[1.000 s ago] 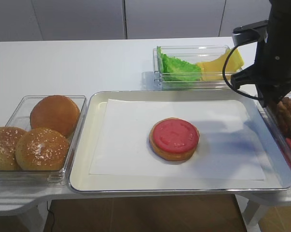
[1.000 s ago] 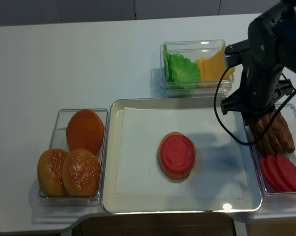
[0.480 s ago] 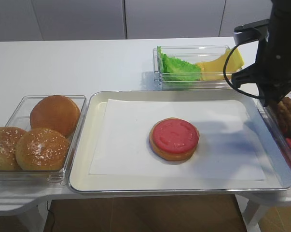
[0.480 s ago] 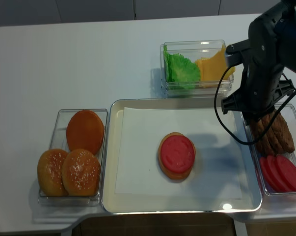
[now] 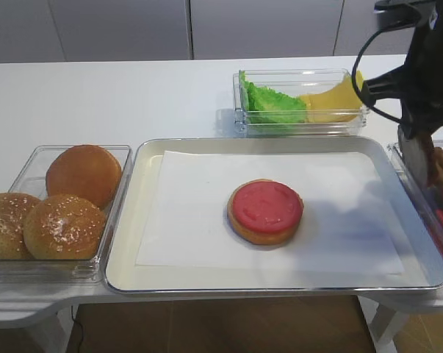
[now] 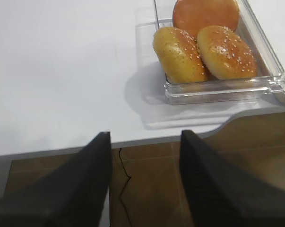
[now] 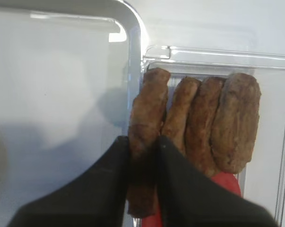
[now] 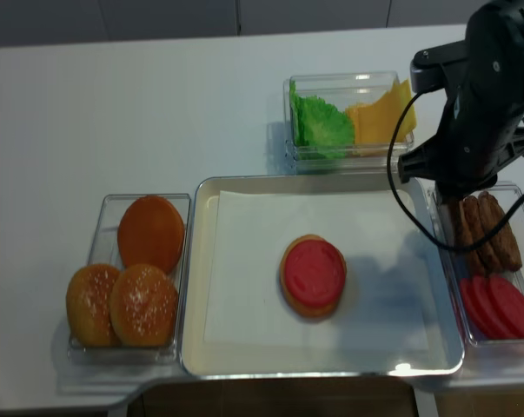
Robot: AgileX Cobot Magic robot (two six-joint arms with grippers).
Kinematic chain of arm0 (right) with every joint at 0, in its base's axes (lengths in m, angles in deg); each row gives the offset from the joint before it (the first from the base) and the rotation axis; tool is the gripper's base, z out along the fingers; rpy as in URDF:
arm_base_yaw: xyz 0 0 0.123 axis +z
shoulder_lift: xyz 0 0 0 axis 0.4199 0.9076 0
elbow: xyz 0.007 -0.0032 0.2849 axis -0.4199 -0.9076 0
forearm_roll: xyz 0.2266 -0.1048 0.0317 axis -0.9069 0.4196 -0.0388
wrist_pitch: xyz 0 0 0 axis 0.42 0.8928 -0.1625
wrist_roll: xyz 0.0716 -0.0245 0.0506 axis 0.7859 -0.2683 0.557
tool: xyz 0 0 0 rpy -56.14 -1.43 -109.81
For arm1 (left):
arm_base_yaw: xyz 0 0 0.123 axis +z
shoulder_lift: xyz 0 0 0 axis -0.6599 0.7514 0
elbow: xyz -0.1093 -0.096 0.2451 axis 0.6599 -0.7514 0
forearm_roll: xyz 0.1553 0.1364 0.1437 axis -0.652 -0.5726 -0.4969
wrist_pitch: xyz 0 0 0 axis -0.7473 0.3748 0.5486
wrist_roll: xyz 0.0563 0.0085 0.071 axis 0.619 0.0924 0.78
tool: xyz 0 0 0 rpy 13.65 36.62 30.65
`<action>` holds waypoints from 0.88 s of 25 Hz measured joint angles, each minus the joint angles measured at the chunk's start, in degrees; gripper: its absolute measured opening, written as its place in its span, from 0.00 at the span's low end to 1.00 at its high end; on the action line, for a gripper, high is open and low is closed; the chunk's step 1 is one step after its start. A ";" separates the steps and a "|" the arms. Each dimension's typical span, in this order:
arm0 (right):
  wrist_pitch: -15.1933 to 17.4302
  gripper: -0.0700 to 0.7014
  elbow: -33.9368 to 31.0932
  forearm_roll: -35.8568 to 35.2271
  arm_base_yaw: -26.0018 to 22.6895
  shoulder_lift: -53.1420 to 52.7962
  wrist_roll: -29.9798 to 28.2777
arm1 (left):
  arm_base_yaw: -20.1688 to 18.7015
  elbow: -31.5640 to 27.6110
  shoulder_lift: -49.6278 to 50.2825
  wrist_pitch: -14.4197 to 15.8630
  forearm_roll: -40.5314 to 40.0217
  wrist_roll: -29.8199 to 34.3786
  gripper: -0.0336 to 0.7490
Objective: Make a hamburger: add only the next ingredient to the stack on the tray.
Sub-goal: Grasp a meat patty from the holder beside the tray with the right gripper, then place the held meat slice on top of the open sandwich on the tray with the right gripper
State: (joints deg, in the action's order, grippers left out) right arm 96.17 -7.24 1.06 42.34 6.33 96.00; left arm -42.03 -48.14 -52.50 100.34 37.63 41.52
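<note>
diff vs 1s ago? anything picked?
The right end effector has closed on the leftmost meat patty in its tub and the arm has risen, lifting that patty slightly. Unchanged: the stack on the tray, the buns, and the left end effector, open and idle.

Two high views face the tray point(image 5: 280, 151) from its front, one steeper; wrist views look down close, right sharing the patties point(image 7: 199, 120).
</note>
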 joint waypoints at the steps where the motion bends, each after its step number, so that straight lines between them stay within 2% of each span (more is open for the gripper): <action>1: 0.14 0.26 0.00 -0.18 0.00 -0.79 0.00 | 0.00 0.00 0.00 0.00 0.00 0.00 0.49; 15: 1.64 0.26 0.00 -3.78 0.47 -12.86 0.03 | 0.00 0.00 0.00 0.00 0.00 0.00 0.49; 18: 2.12 0.26 0.00 -3.05 3.62 -13.57 0.17 | 0.00 0.00 0.00 0.00 0.00 0.00 0.49; 22: 1.90 0.26 0.00 -0.64 10.50 -13.57 3.15 | 0.00 0.00 0.00 0.00 0.00 0.00 0.49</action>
State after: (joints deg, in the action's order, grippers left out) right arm 98.07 -7.24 0.42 52.85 -7.23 99.15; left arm -42.03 -48.14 -52.50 100.34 37.63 41.52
